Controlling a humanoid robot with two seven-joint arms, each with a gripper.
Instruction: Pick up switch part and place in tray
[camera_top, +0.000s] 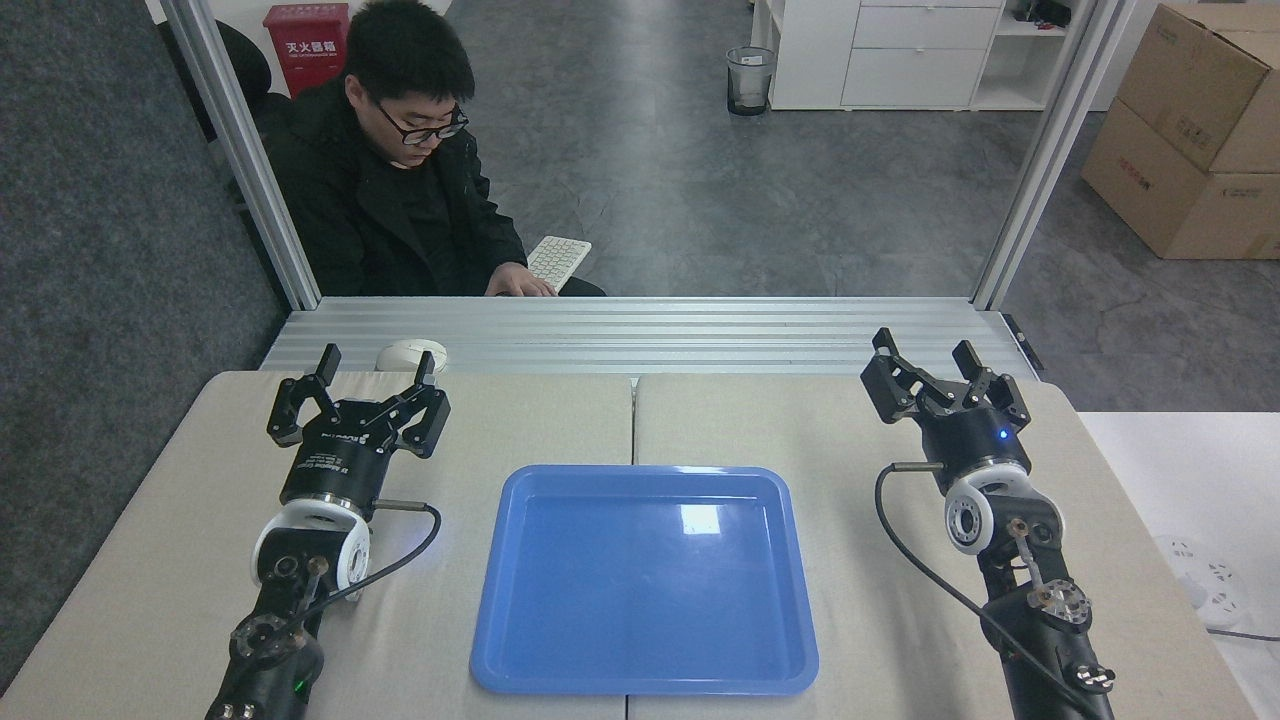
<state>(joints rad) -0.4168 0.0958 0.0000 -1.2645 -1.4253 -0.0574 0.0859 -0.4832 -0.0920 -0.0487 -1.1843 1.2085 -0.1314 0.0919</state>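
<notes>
Currently the tray (644, 580) is seen centered on the table (520, 420), near rim at the table's front edge. Left gripper (373, 368) and right gripper (927, 355) are spread wide, holding nothing, bare tabletop around them. Switch part can't be seen. Person (395, 190) seated beyond.

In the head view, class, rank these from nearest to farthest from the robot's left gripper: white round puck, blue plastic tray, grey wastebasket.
1. White round puck, just behind the left gripper.
2. Blue plastic tray, on its right.
3. Grey wastebasket, far back.
</notes>
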